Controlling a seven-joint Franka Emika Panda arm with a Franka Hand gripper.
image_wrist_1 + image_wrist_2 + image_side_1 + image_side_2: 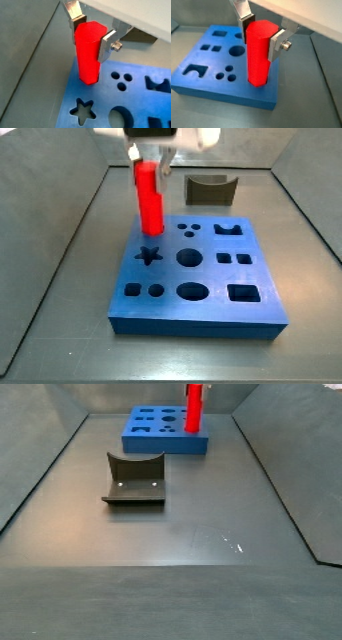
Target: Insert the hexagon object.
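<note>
The gripper [91, 34], jaws clenched on the upright hexagon object [87, 52], holds it at the blue block's [201, 308] corner, on a grey desk [174, 529] enclosed by grey walls [40, 444].

Both wrist cams sit close above the tool [90, 35], facing down. Side cams: one near blue block [201, 278], one far across table [160, 534].

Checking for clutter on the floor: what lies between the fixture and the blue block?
Nothing: in a side view the grey floor between the fixture and the blue block is bare. The gripper holds the hexagon object upright over the block.
</note>
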